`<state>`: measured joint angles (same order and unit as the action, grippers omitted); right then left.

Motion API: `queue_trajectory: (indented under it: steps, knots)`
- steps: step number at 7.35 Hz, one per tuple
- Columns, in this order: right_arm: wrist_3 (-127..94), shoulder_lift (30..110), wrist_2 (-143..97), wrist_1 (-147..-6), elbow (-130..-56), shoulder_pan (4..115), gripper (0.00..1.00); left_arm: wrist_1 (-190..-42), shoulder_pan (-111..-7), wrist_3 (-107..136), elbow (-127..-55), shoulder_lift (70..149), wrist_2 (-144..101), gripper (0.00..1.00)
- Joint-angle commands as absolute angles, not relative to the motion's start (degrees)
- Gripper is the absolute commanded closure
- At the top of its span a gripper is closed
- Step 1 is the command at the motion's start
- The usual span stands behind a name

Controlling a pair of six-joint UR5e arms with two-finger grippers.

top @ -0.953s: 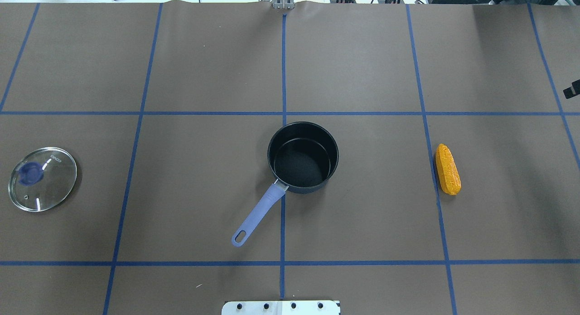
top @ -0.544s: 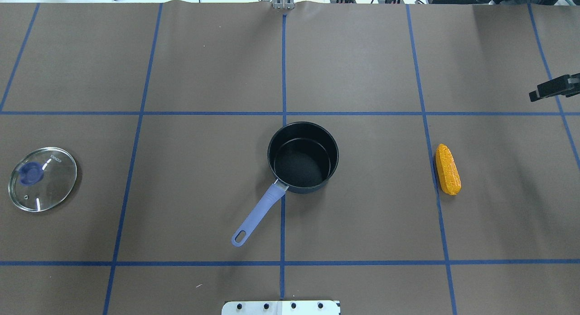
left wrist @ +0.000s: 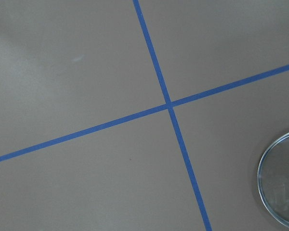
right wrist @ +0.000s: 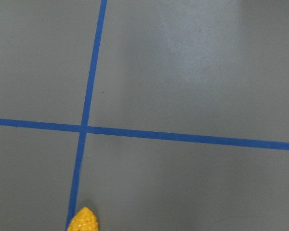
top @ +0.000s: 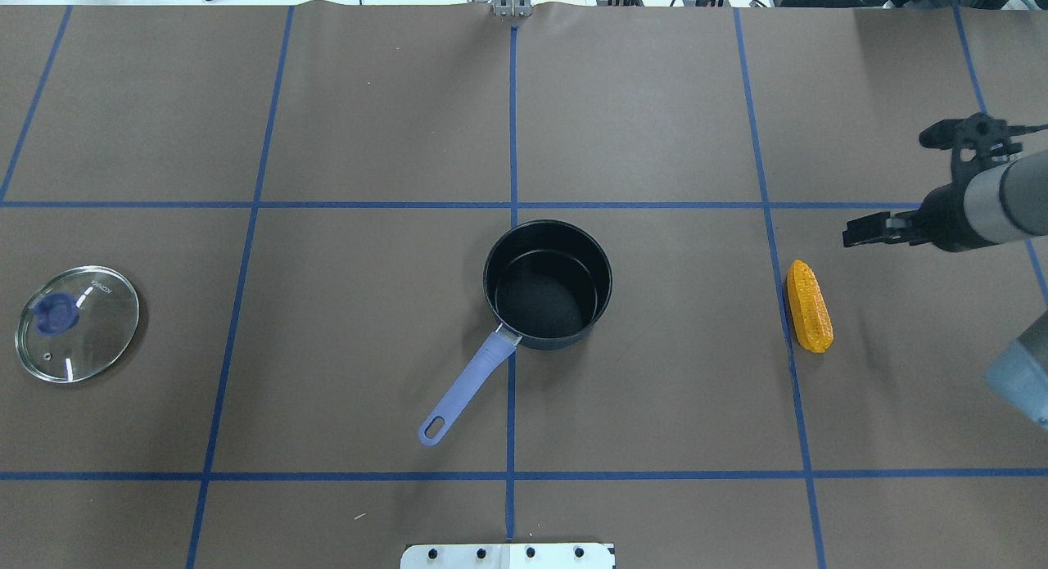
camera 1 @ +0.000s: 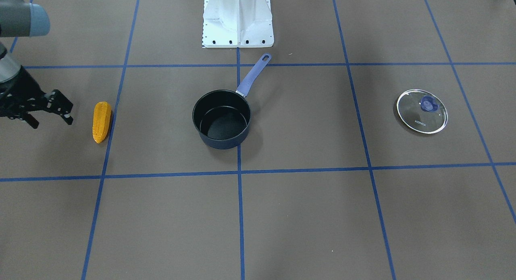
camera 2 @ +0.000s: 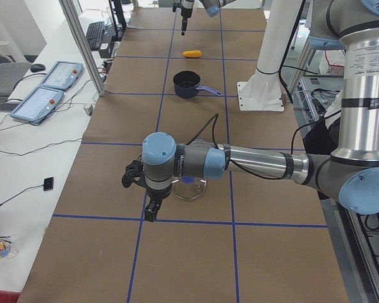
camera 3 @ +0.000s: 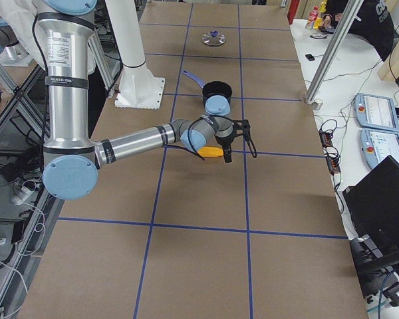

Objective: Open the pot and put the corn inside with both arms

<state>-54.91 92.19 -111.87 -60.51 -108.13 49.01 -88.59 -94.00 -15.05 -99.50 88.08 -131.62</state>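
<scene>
You are looking at bright, evenly lit views with light falling from overhead: the dark round pot with the lilac handle [top: 548, 338] is casting only a soft, short shadow on the brown paper-covered table [top: 368, 127], and the clear glass lid with the blue knob [top: 77, 323] is throwing back small white glints. In the right wrist view a pale sheen is showing on the paper, while in the overhead view the right arm's light-blue joint cap [top: 1019, 381] is blurring at the right border.
</scene>
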Motion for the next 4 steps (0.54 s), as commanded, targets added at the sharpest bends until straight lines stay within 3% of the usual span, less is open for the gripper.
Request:
queue_trajectory:
  steps: [1,4]
  knots:
    - [-62.3,92.5,-101.6,-57.3,-108.5,38.3,0.0,-88.7,-94.0,-14.6,-99.8,88.2,-131.7,0.02]
    - [-62.3,92.5,-98.8,-57.0,-106.7,35.2,0.04,-88.8,-94.0,-14.6,-100.0,88.2,-131.7,0.02]
